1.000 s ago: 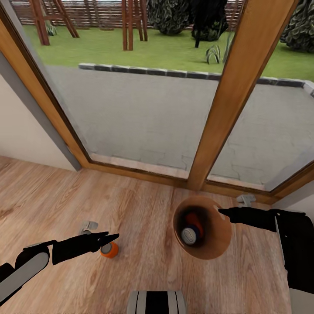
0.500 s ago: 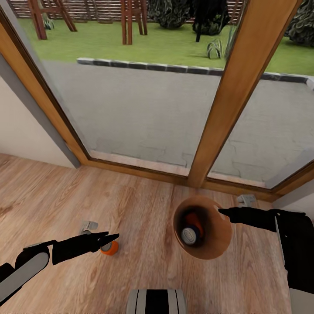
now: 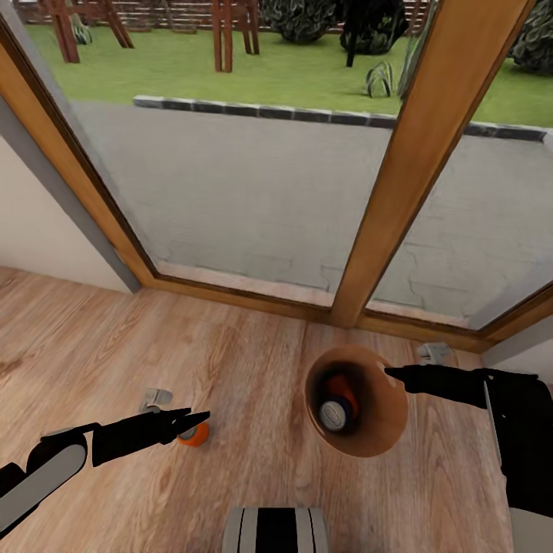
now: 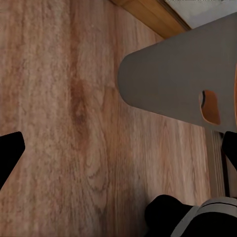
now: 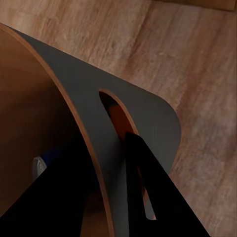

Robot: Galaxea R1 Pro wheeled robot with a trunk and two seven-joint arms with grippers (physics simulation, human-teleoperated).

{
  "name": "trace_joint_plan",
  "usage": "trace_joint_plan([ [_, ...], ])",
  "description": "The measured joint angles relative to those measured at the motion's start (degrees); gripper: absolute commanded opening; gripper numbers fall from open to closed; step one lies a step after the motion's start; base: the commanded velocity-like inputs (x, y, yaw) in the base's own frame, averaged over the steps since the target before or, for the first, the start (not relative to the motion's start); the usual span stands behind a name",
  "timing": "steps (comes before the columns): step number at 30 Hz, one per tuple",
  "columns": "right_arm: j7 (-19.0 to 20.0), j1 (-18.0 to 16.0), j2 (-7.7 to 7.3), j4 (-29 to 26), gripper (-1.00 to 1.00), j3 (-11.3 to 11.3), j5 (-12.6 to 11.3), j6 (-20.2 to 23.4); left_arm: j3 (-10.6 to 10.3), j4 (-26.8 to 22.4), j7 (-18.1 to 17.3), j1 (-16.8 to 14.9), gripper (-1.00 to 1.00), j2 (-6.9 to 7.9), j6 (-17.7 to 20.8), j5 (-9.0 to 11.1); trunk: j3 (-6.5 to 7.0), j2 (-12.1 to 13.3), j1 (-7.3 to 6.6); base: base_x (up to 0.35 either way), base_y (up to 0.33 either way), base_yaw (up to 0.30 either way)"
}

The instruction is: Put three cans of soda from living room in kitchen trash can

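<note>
The brown trash can (image 3: 380, 418) hangs tilted over the plank floor, its mouth facing me. My right gripper (image 3: 393, 374) is shut on its rim; in the right wrist view one finger (image 5: 148, 197) lies outside the wall and the other inside. Within the bin lie a blue soda can (image 3: 333, 415) with a grey top and an orange one (image 3: 341, 388). A second orange soda can (image 3: 194, 436) stands on the floor, partly hidden under the tip of my left gripper (image 3: 196, 419). That gripper is open, with fingertips (image 4: 7, 153) far apart and nothing between them.
A wood-framed glass door (image 3: 415, 153) stands straight ahead, with paving and lawn behind it. A white wall (image 3: 38, 230) closes the left side. Two small grey parts of my own body show over the floor. My base (image 3: 275, 530) shows at the near edge.
The whole picture has slid slightly up, so the camera has moved. The floor can sits a little further under my left fingertips. Both arms and the bin keep their places.
</note>
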Motion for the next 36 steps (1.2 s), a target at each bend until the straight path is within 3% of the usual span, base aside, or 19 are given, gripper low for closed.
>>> trace_joint_plan([
  [16, 0.02, 0.00, -0.01, 0.00, -1.00, 0.01, -0.07, 0.08, 0.02, 0.00, -0.01, 0.00, 1.00, 0.01, 0.00, 0.00, -0.85, 0.00, 0.00, 0.011, 0.000, 0.177],
  [24, -0.01, -0.01, -0.01, -0.01, -1.00, 0.02, -0.10, -0.10, 0.00, 0.00, 0.12, 0.00, 1.00, -0.04, 0.00, 0.12, -0.94, 0.00, 0.00, 0.251, 0.000, 0.023],
  [36, 0.03, -0.01, -0.01, 0.00, -1.00, -0.01, -0.17, 0.06, 0.07, 0.00, 0.12, 0.00, 1.00, 0.00, 0.00, 0.09, -0.94, 0.00, 0.00, 0.025, 0.000, 0.008],
])
